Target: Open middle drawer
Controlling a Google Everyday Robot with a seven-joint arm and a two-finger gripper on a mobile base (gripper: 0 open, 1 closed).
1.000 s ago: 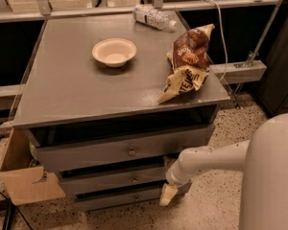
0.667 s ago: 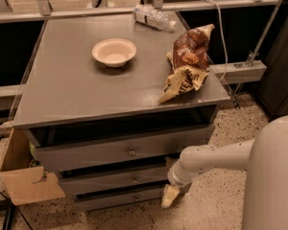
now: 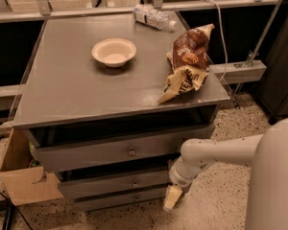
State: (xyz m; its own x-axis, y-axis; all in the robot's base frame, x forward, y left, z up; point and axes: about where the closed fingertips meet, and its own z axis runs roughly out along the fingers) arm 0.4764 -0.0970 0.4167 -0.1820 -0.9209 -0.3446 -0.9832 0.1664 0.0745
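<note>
The grey cabinet (image 3: 77, 95) has three drawers in its front. The middle drawer (image 3: 110, 185) is the second grey front, with a small round knob (image 3: 134, 182) at its centre, and stands about level with the drawer below it. My gripper (image 3: 172, 199) hangs from the white arm (image 3: 216, 152) that comes in from the right. It is at the right end of the drawer fronts, level with the bottom drawer (image 3: 120, 200), to the right of and below the middle knob, and holds nothing that I can see.
The taller top drawer (image 3: 110, 152) stands out a little. On the cabinet top are a white bowl (image 3: 114, 51), a water bottle (image 3: 153, 17) and a snack bag (image 3: 187, 61). A cardboard box (image 3: 24, 181) sits at the left on the speckled floor.
The gripper has moved very slightly beside the drawers' right end. The middle drawer has come out a little.
</note>
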